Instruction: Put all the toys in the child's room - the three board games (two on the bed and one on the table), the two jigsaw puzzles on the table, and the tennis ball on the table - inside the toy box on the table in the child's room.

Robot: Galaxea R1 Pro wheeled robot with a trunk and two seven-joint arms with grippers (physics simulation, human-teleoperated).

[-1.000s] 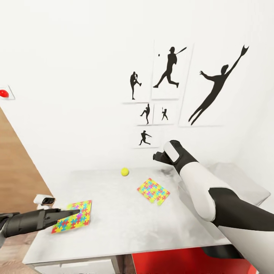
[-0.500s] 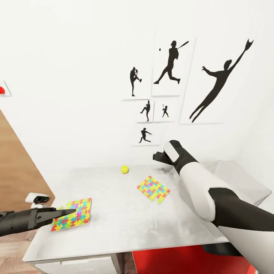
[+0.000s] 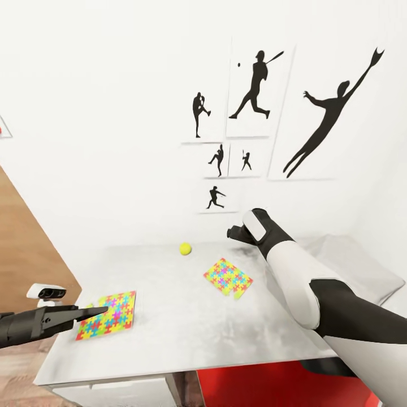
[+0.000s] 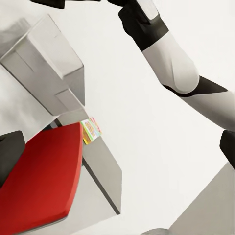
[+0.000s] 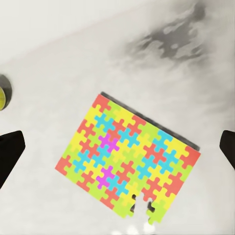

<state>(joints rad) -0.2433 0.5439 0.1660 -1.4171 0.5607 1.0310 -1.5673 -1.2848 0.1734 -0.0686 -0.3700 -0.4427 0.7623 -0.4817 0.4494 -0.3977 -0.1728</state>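
Observation:
Two jigsaw puzzles lie flat on the table (image 3: 169, 333): one near its left edge (image 3: 107, 315), the other mid-table (image 3: 228, 277). The tennis ball (image 3: 185, 248) rests near the wall. My left gripper (image 3: 93, 311) is open, its tips over the left puzzle's middle; whether they touch it I cannot tell. My right gripper (image 5: 117, 149) hangs wide open above the mid-table puzzle (image 5: 127, 159), with the ball (image 5: 2, 93) off to one side. The toy box (image 3: 356, 265) stands at the table's right end, partly behind my right arm. One board game shows beside the red seat; the other board games and bed are out of view.
A white wall with black sports silhouette pictures (image 3: 316, 124) rises behind the table. A red seat (image 3: 265, 384) sits under the table's front right, also seen as a red slab (image 4: 44, 181). Wood floor (image 3: 22, 249) lies to the left.
The head view has shifted slightly, so the wall pictures sit higher and further right. My left arm has drawn back to the left a little. Puzzles, ball and right arm stay put.

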